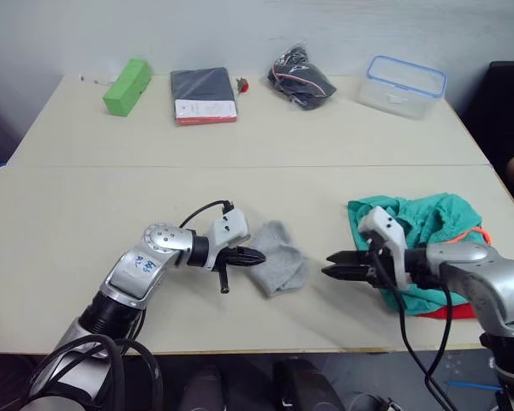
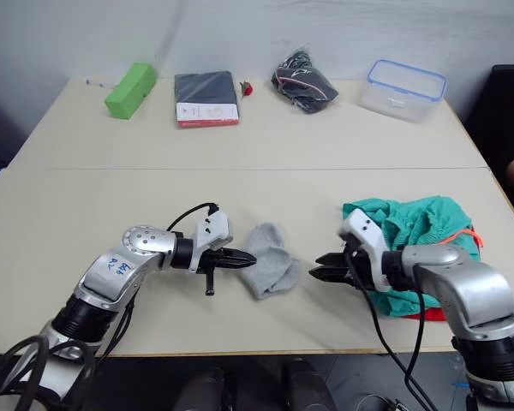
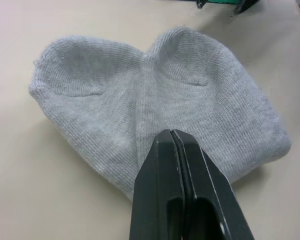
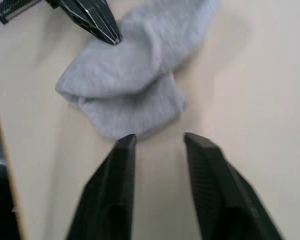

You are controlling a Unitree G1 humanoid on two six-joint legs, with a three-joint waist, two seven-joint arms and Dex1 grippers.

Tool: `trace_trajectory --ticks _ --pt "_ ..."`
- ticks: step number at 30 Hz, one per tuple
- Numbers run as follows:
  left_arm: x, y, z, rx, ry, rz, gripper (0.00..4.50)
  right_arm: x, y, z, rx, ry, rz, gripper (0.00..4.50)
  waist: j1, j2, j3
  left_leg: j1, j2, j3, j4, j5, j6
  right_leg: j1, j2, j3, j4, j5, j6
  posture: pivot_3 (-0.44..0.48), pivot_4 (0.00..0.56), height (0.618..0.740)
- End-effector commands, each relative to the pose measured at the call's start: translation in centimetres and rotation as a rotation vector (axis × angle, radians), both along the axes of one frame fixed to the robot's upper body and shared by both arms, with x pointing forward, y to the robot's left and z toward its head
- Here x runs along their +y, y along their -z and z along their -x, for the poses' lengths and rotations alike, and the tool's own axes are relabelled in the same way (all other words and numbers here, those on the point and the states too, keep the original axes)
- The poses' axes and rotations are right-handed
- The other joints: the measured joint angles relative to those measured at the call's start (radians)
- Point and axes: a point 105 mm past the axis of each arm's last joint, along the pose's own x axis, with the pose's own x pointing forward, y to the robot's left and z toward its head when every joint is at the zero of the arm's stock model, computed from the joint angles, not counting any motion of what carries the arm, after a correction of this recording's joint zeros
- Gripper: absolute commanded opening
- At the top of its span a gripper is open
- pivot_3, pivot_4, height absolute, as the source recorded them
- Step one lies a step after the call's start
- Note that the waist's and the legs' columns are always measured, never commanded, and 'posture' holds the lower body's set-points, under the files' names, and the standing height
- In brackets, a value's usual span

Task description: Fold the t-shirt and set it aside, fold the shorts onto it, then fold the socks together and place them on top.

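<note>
Cream-coloured table (image 1: pixel 265 137) against a pale wall. From the left eye, the socks (image 1: pixel 278 257) lie as one grey bundle between the two grippers, long axis running from near the left gripper's tips away and toward the table's front edge. The left gripper (image 1: pixel 250 255) has its black fingers pressed together, tips at the bundle's near edge. The right gripper (image 1: pixel 338 265) sits on the far side of the socks, a short gap of bare table between, fingers parted. Behind it the shorts (image 1: pixel 424 224) lie in a teal heap with an orange drawstring at the edge, and a strip of the red t-shirt (image 1: pixel 450 312) shows from under them. Along the far edge stand a green block (image 1: pixel 127 86), a dark packaged garment (image 1: pixel 204 94), a dark bagged bundle (image 1: pixel 301 75) and a clear lidded box (image 1: pixel 404 86)

The right eye gives the same layout — socks just beyond the left gripper's tips, right gripper apart from them

The left wrist view shows what the head views do not: two rounded sock ends side by side, pointing away from the closed fingers, which overlap the bundle's near edge; whether cloth is pinched between them I cannot tell

The right wrist view shows the socks ahead of its spread, empty fingers — not touching — with the left gripper's tip on the bundle's far side
</note>
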Motion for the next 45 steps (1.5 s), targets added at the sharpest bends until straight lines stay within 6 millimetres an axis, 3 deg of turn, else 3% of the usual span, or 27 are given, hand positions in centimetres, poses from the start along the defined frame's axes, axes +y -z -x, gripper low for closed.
trace_trajectory --ticks 1,5,6,12,19,22,27,30,35,45 --pt "-0.5 -0.6 0.0 -0.039 0.028 0.003 0.0 -0.1 0.3 -0.7 0.151 0.117 -0.112 3.02 -0.006 0.0 0.0 0.0 0.0 0.0 0.0 0.0 0.0 0.0 0.0 0.001 0.0 0.0 0.0 0.0 0.15 0.74" --pt "-0.6 -0.5 -0.1 -0.044 0.03 0.0 0.0 0.8 0.5 -1.2 0.275 0.16 -0.226 4.44 -0.005 0.0 0.0 0.0 0.0 0.001 0.0 0.001 -0.001 -0.002 0.0 0.001 0.002 0.0 0.0 0.0 0.15 0.74" --pt "-0.6 -0.5 -0.1 -0.045 0.029 0.0 0.0 1.0 0.7 -1.2 0.293 0.159 -0.238 4.48 -0.003 0.0 0.0 -0.001 0.0 0.001 0.0 0.001 -0.001 -0.003 0.0 0.001 0.003 0.0 0.0 0.0 0.15 0.74" --pt "-0.4 -0.4 0.1 -0.046 0.025 -0.004 0.0 2.7 1.7 -0.5 0.388 0.104 -0.299 4.48 -0.001 0.0 0.0 -0.013 0.0 0.002 0.002 0.001 -0.001 -0.016 0.0 0.002 0.008 0.0 0.0 0.0 0.15 0.74" --pt "-0.4 -0.3 0.2 -0.047 0.019 -0.006 0.0 4.7 3.2 -0.7 0.47 0.08 -0.275 4.48 -0.024 -0.001 -0.001 -0.013 0.0 0.002 0.003 0.004 -0.002 -0.017 0.001 0.002 0.01 0.0 0.0 0.0 0.15 0.74" --pt "-0.1 -0.4 0.2 -0.049 0.004 -0.002 0.0 5.3 2.2 -1.0 0.419 0.053 -0.258 4.48 -0.032 -0.001 -0.001 -0.012 0.0 0.002 0.002 0.005 -0.003 -0.017 0.002 0.003 0.011 0.001 -0.002 0.0 0.15 0.74" --pt "0.6 -0.2 0.5 -0.042 -0.016 -0.004 0.0 3.9 0.7 -1.1 0.393 0.041 -0.285 4.48 -0.029 -0.001 -0.001 -0.013 0.0 0.001 0.001 0.006 -0.004 -0.018 0.002 0.002 0.011 0.001 -0.002 0.0 0.15 0.74" --pt "0.6 -0.1 0.6 -0.039 -0.021 -0.004 0.0 3.8 1.1 -1.0 0.403 0.045 -0.271 4.48 -0.025 -0.001 -0.001 -0.014 0.0 0.001 0.001 0.005 -0.004 -0.018 0.002 0.002 0.01 0.001 -0.002 0.0 0.15 0.74" --pt "0.5 0.1 0.6 -0.038 -0.024 -0.002 0.0 5.3 2.4 -0.7 0.432 0.028 -0.251 4.48 -0.027 -0.001 -0.001 -0.014 0.0 0.001 0.001 0.005 -0.004 -0.018 0.002 0.002 0.01 0.001 -0.002 0.0 0.15 0.74" --pt "0.4 0.0 0.5 -0.04 -0.021 -0.003 0.0 6.9 2.0 -1.9 0.458 0.031 -0.305 4.48 -0.034 -0.001 -0.001 -0.013 0.001 0.001 0.001 0.006 -0.005 -0.018 0.002 0.003 0.012 0.001 -0.002 0.0 0.15 0.74"
